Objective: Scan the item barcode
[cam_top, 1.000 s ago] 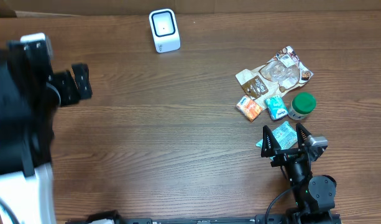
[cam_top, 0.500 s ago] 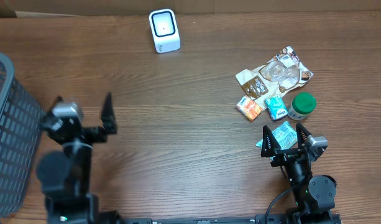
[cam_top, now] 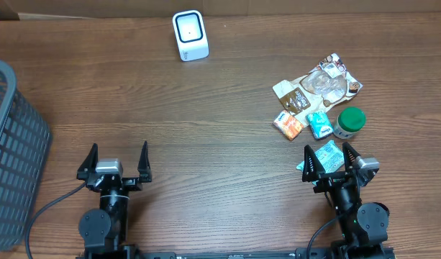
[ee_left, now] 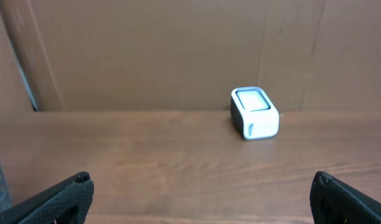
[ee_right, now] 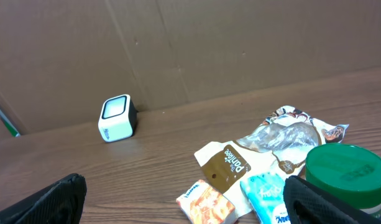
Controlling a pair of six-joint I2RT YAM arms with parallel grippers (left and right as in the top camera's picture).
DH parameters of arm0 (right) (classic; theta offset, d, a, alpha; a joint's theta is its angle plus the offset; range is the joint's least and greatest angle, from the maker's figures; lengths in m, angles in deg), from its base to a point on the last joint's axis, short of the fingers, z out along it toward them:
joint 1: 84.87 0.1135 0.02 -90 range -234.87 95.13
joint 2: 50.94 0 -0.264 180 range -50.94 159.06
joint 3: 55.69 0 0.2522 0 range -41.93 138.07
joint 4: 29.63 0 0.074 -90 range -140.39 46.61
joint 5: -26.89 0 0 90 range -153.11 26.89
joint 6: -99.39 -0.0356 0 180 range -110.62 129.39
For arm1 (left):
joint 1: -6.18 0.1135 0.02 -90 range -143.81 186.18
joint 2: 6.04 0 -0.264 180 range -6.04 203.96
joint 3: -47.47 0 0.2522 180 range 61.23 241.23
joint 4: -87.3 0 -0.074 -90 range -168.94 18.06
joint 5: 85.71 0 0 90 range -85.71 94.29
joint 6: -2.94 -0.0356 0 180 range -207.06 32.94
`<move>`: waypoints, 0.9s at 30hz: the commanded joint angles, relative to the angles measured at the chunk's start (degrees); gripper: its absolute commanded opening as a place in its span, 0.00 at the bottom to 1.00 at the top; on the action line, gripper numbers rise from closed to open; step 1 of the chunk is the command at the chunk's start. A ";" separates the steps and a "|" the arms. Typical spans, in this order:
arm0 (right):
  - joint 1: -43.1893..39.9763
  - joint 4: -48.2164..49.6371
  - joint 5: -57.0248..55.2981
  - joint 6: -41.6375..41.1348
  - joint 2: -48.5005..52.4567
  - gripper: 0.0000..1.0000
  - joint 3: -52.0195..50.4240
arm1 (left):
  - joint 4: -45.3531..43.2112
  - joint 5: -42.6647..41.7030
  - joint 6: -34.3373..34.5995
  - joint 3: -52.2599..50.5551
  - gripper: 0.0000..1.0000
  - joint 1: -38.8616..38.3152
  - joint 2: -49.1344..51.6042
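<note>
Teal packet (cam_top: 329,155) framed by spread right tool (cam_top: 326,149), white scanner (cam_top: 190,34) well apart

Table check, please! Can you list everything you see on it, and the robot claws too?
Surface: brown wooden table, no spills seen.
Job's things: white scanner at the far edge; snack bag, orange packet, teal packet, green-lidded jar and second teal packet clustered on the right.
Clutter: grey basket at the left edge.
Claws: left claw open, empty; right claw open, second teal packet seen between its fingers from overhead, not gripped.
Cables: black cable by each arm base.
Surroundings: brown cardboard wall behind.
</note>
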 commanded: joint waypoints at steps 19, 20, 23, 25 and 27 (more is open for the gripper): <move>-0.20 0.33 0.04 -0.09 -0.61 1.00 -0.61 | 8.00 1.22 -1.29 -1.46 1.00 -0.74 -5.07; -0.20 0.33 0.04 -0.09 -0.61 1.00 -0.61 | 8.00 1.22 -1.29 -1.46 1.00 -0.74 -5.07; -0.20 0.33 0.04 -0.09 -0.61 1.00 -0.61 | 8.00 1.22 -1.29 -1.46 1.00 -0.74 -5.07; -0.20 0.33 0.04 -0.09 -0.61 1.00 -0.61 | 8.00 1.22 -1.29 -1.46 1.00 -0.74 -5.07; -0.20 0.33 0.04 -0.09 -0.61 1.00 -0.61 | 8.00 1.22 -1.29 -1.46 0.99 -0.74 -5.07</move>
